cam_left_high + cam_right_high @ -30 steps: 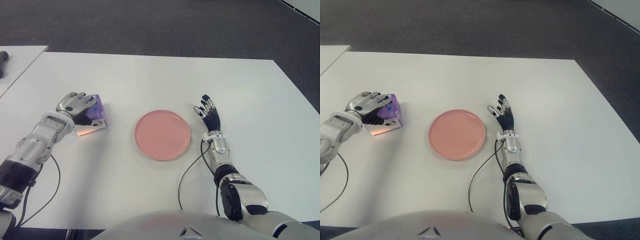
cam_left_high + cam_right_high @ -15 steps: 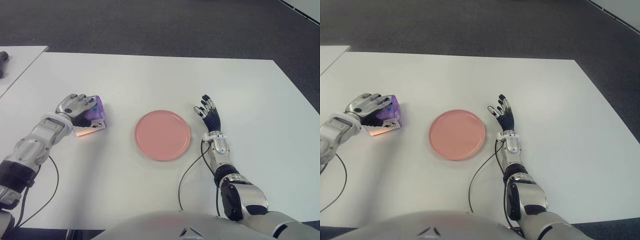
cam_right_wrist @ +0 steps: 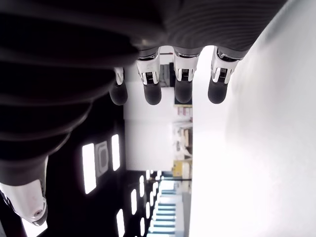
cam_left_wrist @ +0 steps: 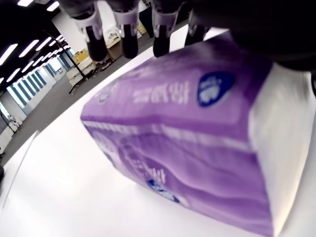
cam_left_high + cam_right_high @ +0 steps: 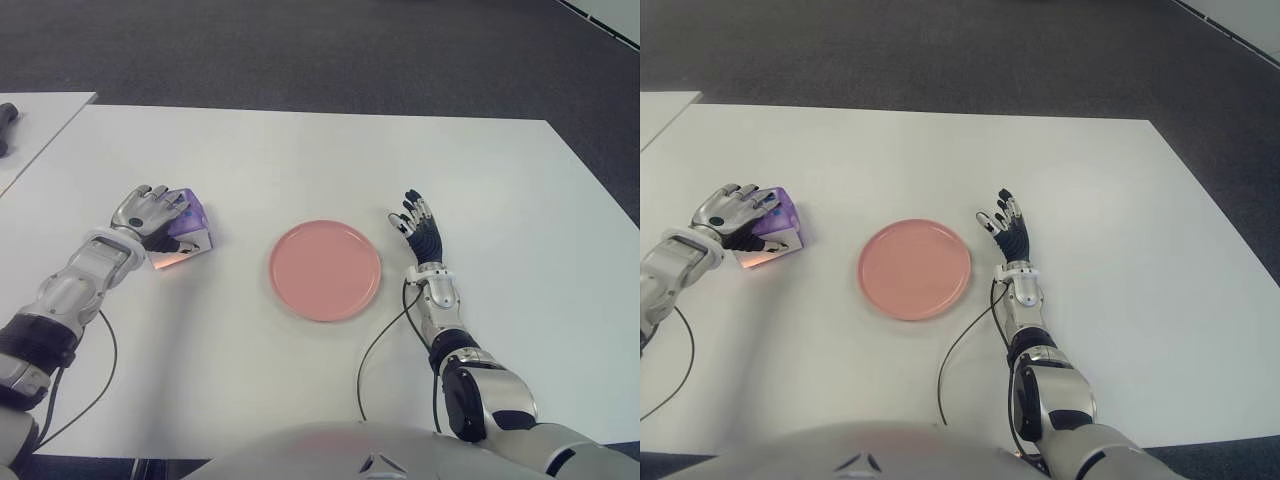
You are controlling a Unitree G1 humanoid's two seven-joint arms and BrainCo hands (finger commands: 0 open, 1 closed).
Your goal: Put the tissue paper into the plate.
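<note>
While left hand is open at purple tissue paper pack at frame left, round pink plate at centre sits bare; grip, lift, carry, release remain. Right hand idle beside plate's right, fingers spread.

The left hand reaches forward on an outstretched arm, fingers spread over something, not yet gripping. The right hand is turned on its side with fingers extended, forearm straight.

left hand hiding tissue pack's near side, dark object cut off at edge
</note>
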